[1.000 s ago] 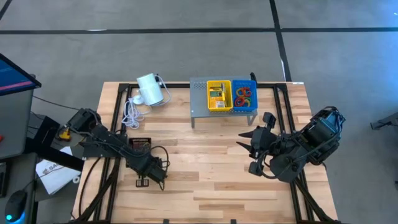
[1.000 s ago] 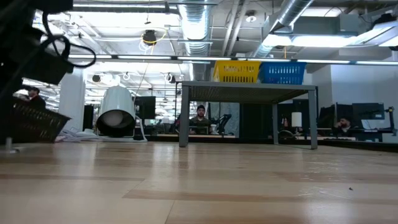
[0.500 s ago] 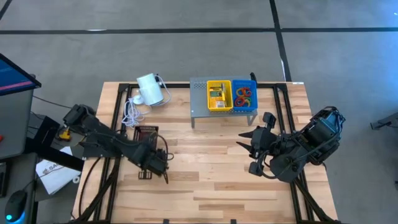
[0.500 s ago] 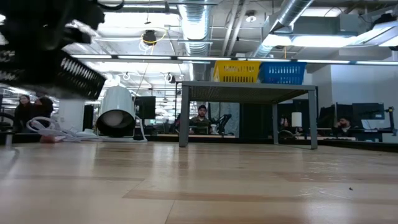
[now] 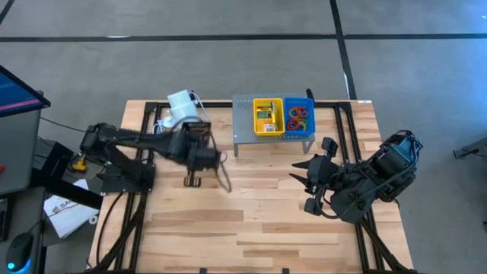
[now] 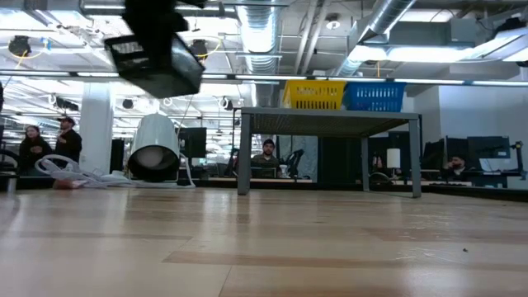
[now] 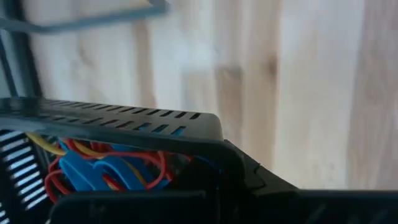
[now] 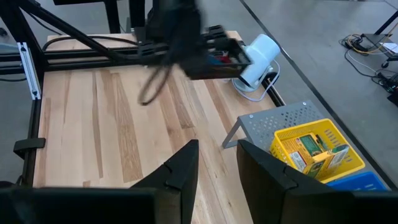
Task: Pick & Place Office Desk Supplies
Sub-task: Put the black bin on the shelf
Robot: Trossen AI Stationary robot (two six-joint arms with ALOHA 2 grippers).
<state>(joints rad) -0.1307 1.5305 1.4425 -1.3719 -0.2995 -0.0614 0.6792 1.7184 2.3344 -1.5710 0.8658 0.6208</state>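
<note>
1. Left arm has swung up the table toward the grey shelf (image 5: 245, 120); left gripper (image 5: 199, 144), clamped on a black mesh basket (image 6: 154, 59), now hangs just left of the shelf, lifted clear of the table.
2. Right gripper (image 8: 215, 163) unchanged, right of and below the shelf, fingers narrowly parted, empty.
3. Yellow bin (image 5: 268, 118) of crayon boxes (image 8: 311, 152) and blue bin (image 5: 299, 117) of scissors sit on the shelf.
4. Basket holds scissors with red, blue and yellow handles (image 7: 99, 171); contents half hidden, motion-blurred.
</note>
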